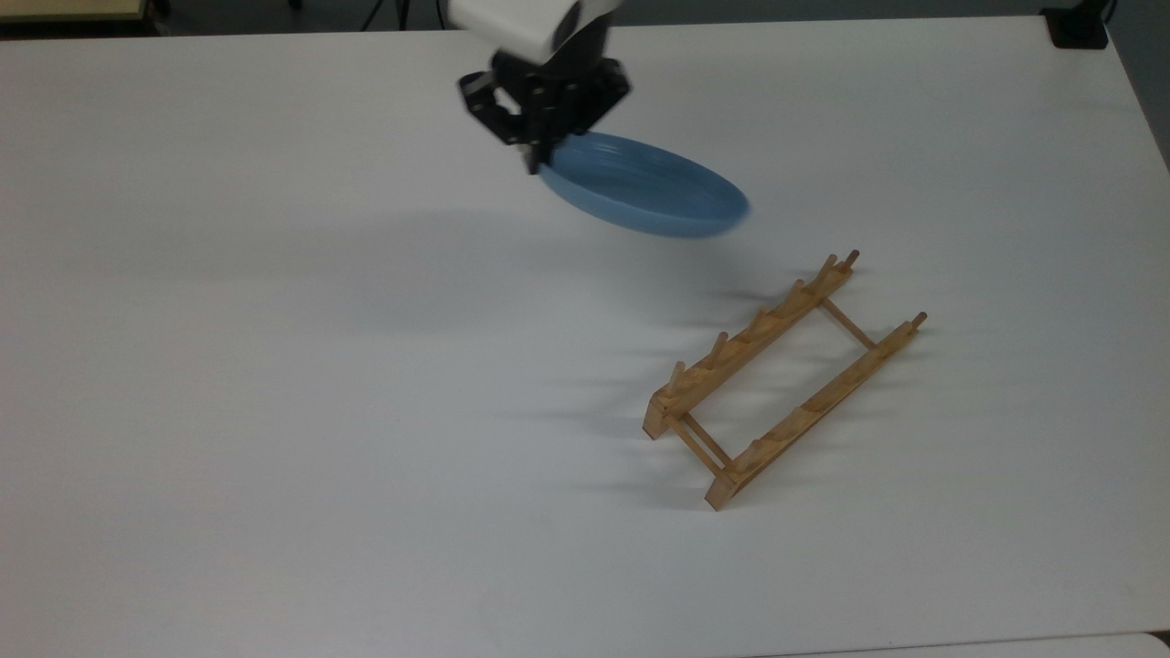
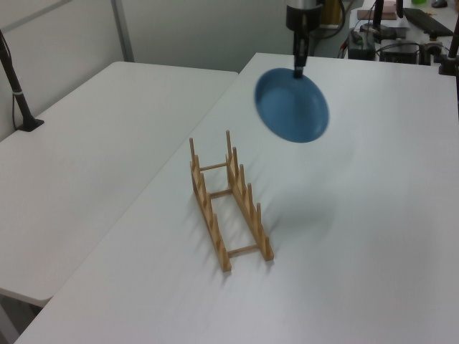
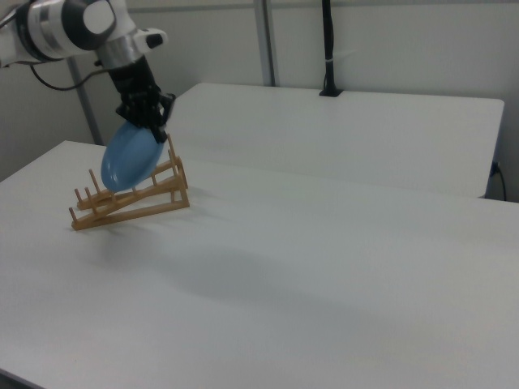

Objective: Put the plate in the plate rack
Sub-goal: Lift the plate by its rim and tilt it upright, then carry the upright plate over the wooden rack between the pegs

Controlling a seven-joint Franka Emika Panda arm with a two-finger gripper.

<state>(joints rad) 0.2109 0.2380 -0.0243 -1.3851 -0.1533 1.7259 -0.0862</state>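
The light-blue plate (image 1: 647,187) hangs tilted in the air above the white table (image 1: 274,411), held by its rim. My gripper (image 1: 539,163) is shut on the plate's edge at the top view's upper middle. In the left view the plate (image 2: 292,105) hangs below the gripper (image 2: 297,70), up and to the right of the rack. The wooden plate rack (image 1: 781,375) lies on the table to the lower right in the top view, apart from the plate. In the right view the plate (image 3: 130,158) overlaps the rack (image 3: 130,201) under the gripper (image 3: 156,127).
A second white table (image 2: 93,136) stands beside this one on the left view's left. A black post base (image 1: 1079,27) sits at the top view's far right corner. Cables and equipment (image 2: 391,43) lie behind the arm in the left view.
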